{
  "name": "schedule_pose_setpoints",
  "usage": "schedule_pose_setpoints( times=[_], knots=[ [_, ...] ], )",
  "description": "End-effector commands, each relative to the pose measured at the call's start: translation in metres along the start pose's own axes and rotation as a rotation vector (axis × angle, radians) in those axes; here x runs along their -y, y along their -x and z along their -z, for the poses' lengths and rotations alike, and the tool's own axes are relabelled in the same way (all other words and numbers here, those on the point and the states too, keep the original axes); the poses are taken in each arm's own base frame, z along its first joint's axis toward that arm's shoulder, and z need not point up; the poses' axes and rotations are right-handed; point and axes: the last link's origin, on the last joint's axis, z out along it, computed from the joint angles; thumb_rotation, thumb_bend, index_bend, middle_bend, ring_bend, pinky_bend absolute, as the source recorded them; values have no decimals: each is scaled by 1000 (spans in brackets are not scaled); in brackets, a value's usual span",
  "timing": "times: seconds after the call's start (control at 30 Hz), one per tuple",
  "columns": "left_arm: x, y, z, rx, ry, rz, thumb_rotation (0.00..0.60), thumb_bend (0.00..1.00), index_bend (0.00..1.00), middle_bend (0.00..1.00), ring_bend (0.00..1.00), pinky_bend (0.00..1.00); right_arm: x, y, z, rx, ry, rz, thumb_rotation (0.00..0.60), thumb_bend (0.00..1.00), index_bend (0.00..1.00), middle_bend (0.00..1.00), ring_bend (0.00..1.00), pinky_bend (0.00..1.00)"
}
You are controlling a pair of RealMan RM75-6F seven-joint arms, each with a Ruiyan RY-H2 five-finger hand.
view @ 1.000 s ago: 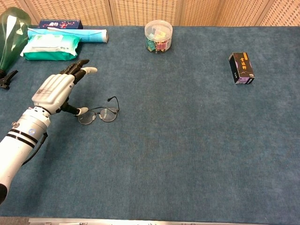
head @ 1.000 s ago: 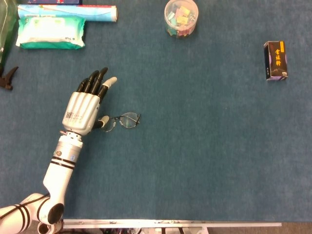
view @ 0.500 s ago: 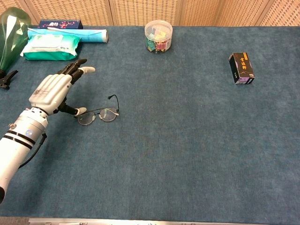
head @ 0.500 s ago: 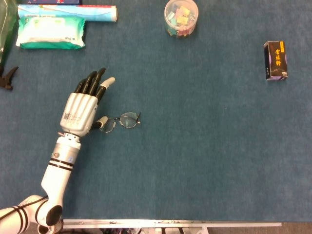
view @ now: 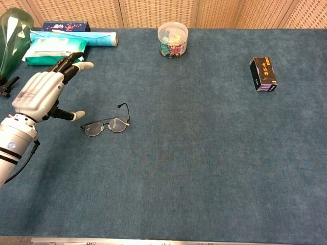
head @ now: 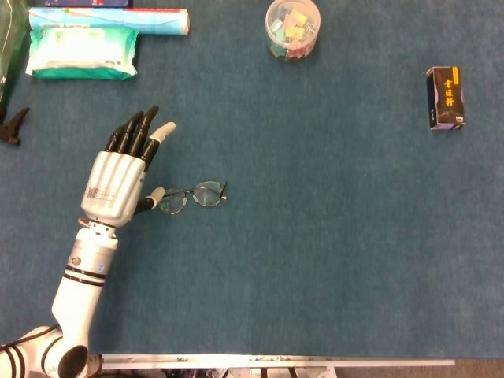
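We see left robot hand [head: 116, 183] spread flat, holding nothing, thumb tip just beside eyeglasses [head: 194, 196] but apart. Eyeglasses lie immediately right of it, long axis left-right, on blue surface [head: 331, 236]. Right robot hand unseen. Far left: wet-wipes pack [head: 82, 52]; far centre: clip tub [head: 292, 27]; right: black box [head: 445, 98].

Both views are bright and evenly lit from above, with diffuse light and no harsh glare. The blue table cloth [head: 331, 236] reads flat and uniform. The left hand [view: 38, 94] casts only a faint, soft shadow beneath it in the chest view. Focus is sharp across the frames, with no motion blur; the chest view bows slightly at its far edge
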Motion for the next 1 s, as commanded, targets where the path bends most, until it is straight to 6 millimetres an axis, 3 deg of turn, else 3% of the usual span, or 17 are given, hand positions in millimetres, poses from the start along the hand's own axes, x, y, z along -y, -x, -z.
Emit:
schedule_pose_setpoints(
  times=[0.03, 0.47, 1.0],
  knots=[
    [-3, -8, 3, -15, 9, 2, 600, 149, 138, 0, 2, 136, 0, 0, 0, 1, -1, -1, 600, 174, 507, 470, 356, 600],
    [-36, -38, 8, -52, 74, 50, 600, 150, 138, 0, 2, 136, -1, 2, 0, 13, -1, 11, 600, 174, 507, 470, 356, 600],
    [-65, -41, -4, -56, 233, 15, 600, 149, 138, 0, 1, 136, -1, 2, 0, 15, -5, 12, 600, 174, 507, 470, 356, 600]
  ],
)
